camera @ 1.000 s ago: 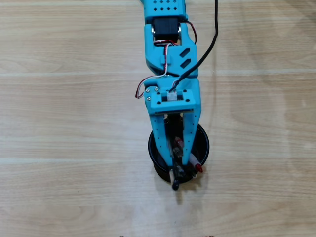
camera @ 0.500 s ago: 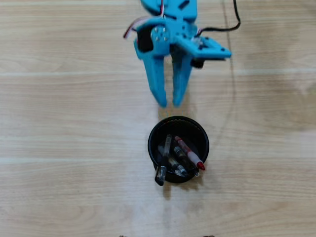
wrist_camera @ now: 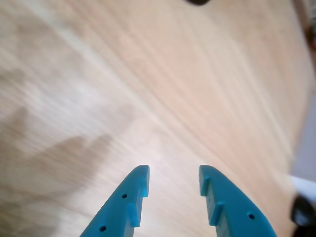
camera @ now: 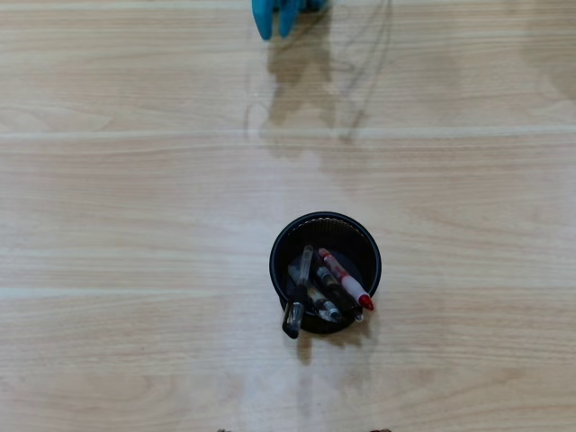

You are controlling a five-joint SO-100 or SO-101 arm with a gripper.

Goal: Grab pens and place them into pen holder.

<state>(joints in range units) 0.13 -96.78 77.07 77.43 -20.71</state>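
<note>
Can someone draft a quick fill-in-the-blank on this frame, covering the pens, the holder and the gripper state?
1. All the pens stand inside the black mesh pen holder, and the one with the red tip leans toward the ____ side of the overhead view.
2. In the wrist view the gripper has its jaws ____, with nothing between them.
3. In the overhead view the gripper shows only at the ____ edge.
4. The wooden table around the holder carries ____ loose pens.

Missing words: right; open; top; no
</note>
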